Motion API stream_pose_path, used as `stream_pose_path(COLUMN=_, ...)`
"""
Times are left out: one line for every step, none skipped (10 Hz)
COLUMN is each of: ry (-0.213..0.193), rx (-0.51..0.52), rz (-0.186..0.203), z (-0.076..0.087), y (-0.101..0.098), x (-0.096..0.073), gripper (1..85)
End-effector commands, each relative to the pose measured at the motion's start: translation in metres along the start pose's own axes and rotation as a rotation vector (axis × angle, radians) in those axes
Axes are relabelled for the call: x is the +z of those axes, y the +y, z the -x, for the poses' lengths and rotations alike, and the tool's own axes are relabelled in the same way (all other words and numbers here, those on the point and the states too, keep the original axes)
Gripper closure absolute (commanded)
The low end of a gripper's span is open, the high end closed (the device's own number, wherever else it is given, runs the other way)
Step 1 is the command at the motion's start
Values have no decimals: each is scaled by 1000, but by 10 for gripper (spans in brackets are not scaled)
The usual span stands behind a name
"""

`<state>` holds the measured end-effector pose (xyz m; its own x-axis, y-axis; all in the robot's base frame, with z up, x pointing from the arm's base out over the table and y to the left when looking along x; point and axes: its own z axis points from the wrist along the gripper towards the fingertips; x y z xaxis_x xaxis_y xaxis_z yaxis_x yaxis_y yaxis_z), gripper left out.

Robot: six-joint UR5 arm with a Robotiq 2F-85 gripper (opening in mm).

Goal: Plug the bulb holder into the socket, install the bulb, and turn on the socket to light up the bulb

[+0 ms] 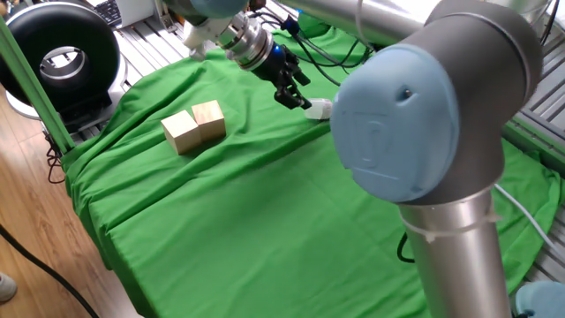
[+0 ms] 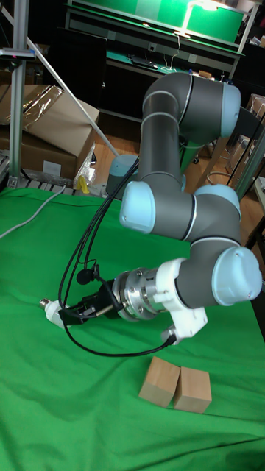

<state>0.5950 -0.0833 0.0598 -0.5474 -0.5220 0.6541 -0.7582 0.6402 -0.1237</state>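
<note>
Black fingers (image 2: 71,312) low over the green cloth (image 1: 265,221), angled down and reaching along the cloth toward the bulb (image 2: 51,309) — whether clamped on the white body or merely alongside it, cannot tell; the tips overlap it in both views and the gap between them is hidden. Gripper (image 1: 291,92) in the fixed view just to the left of the bulb, with only a sliver of white showing before the big grey-blue arm joint (image 1: 415,124) cuts off the rest.

Bulb lying on its side, not upright. Long axis roughly in line with the gripper's reach: silver screw base pointing away from the fingers, toward the left edge of the tall view, with the white body nearest the tips. Judged from that, a hold on the body, base free and leading — the right end outward for screwing into a holder, if the grip is in fact made.

Further out, two wooden blocks (image 2: 175,384) touching each other, well apart from the bulb and nearer the cloth's edge. Bulb holder and socket not identifiable in either view — likely behind the arm.
</note>
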Motion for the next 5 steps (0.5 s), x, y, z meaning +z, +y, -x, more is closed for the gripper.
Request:
stream_pose_path(ry=10, rx=3, rz=13, z=9, y=1, x=12, gripper=230)
stream_pose_path(ry=15, rx=0, rz=21, z=7, y=3, x=11, gripper=227)
stream_pose_path(ry=16, rx=-4, rz=24, z=8, y=4, x=12, gripper=227)
stream_pose_path(ry=22, rx=0, rz=16, z=10, y=3, x=14, gripper=227)
stream_pose_path(ry=22, rx=2, rz=16, z=13, y=3, x=17, gripper=227)
